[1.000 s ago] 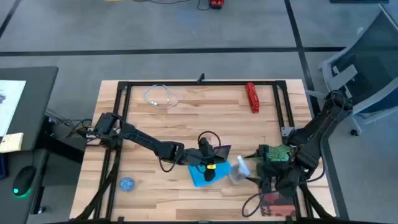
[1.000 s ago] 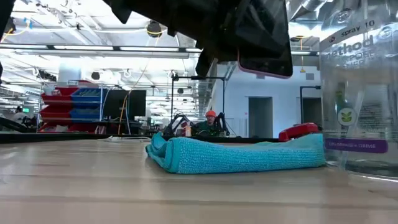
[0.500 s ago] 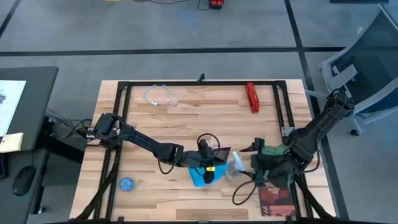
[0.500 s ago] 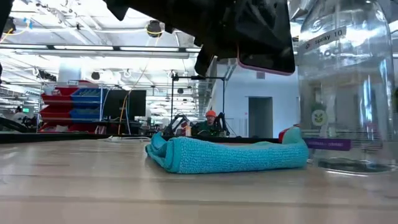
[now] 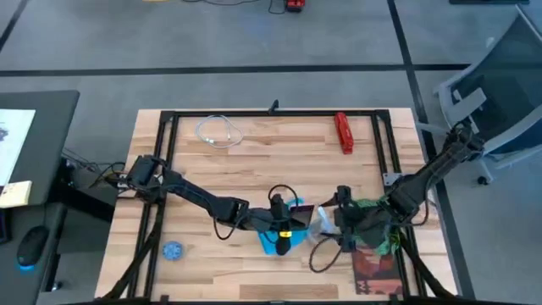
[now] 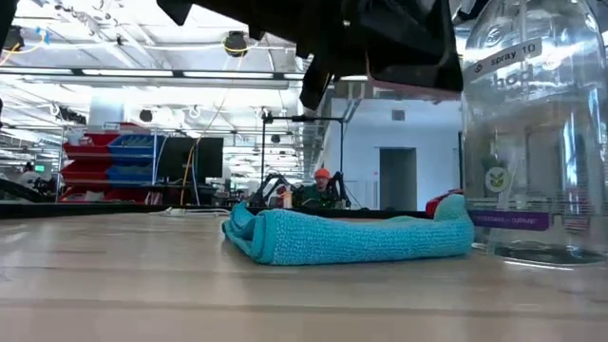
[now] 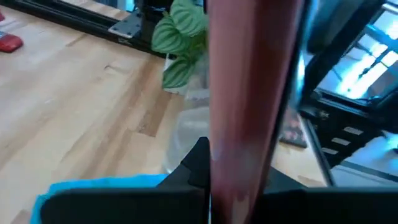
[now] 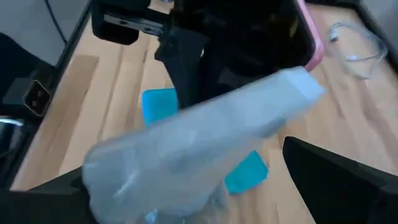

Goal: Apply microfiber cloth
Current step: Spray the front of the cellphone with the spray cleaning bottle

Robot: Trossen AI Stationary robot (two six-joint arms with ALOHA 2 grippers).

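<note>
The microfiber cloth [image 6: 351, 237], a sky-blue bundle, lies folded on the table near its front middle [image 5: 273, 243]. My left gripper [image 5: 284, 222] hovers over it, shut on a black smartphone in a pink case [image 6: 408, 43]. A clear spray bottle [image 6: 532, 142] stands upright just right of the cloth, and my right gripper [image 5: 337, 224] is open around it. In the right wrist view the bottle [image 8: 205, 143] is by the left finger, clear of the right one, with the phone [image 8: 311, 43] and the cloth [image 8: 158, 102] beyond it. My left gripper pinches the phone between its two fingers [image 7: 193, 168] at one end [image 7: 233, 180], and the phone runs on forward from the fingers, seen edge-on. It hangs clear above the cloth. My right gripper has the bottle's upper part [image 8: 186, 155] between its two fingers [image 8: 336, 174], coming level from the table's right. The bottle is upright with its base [image 6: 537, 252] down at the table top; whether it touches, I cannot tell.
A red tool [image 5: 343, 133] lies at the far right and a coiled white cable [image 5: 218, 131] at the far left. A small blue disc [image 5: 173, 250] sits near the front left. A dark red mat [image 5: 373, 275] lies at the front right. Black frame rails [image 5: 271, 113] border the table.
My right gripper has nudged the upright spray bottle toward the table's left, up to the cloth's right end. The phone in my left gripper has tipped a little more level and risen slightly above the cloth. The cloth has stayed put.
</note>
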